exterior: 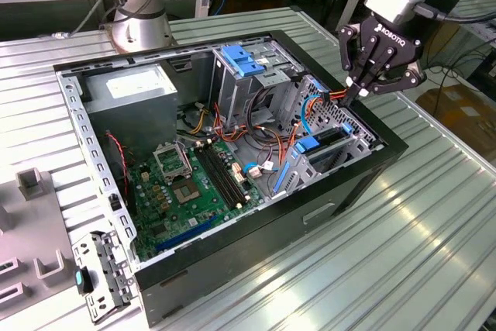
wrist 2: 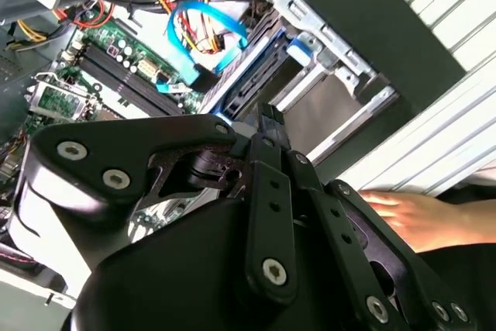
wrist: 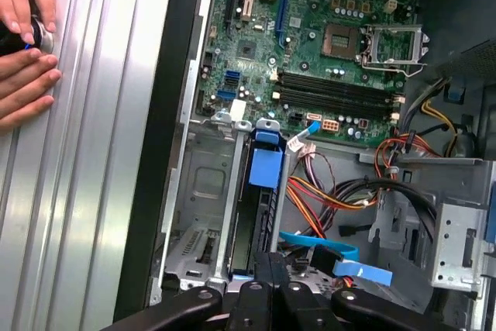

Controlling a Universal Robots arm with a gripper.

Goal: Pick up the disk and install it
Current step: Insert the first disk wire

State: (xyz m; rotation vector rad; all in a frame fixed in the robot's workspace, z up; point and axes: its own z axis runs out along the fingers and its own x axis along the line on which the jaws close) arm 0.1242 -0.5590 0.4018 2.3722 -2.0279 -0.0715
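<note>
The disk [exterior: 325, 139] stands on edge in a bay of the metal drive cage [exterior: 353, 149], at the exterior view's right side of the open computer case. Its blue plastic frame [wrist: 266, 165] shows at the end that faces the motherboard, and its dark edge [wrist: 258, 226] runs down the slot. My gripper [exterior: 353, 92] hangs over the disk's other end, beside the orange cables, with its fingers pressed together and nothing between them. In both wrist views the shut fingertips [wrist: 271, 263] [wrist 2: 267, 120] point down at that bay. I cannot tell whether they touch the disk.
The case holds a green motherboard [exterior: 194, 184], a grey power-supply box [exterior: 132, 87], a blue latch plate [exterior: 244, 60] and loose orange and blue cables [wrist: 325, 249]. A person's hands [wrist: 23, 52] rest on the ribbed table [exterior: 434, 222] beside the case. Grey fixtures [exterior: 31, 184] stand at the exterior view's left.
</note>
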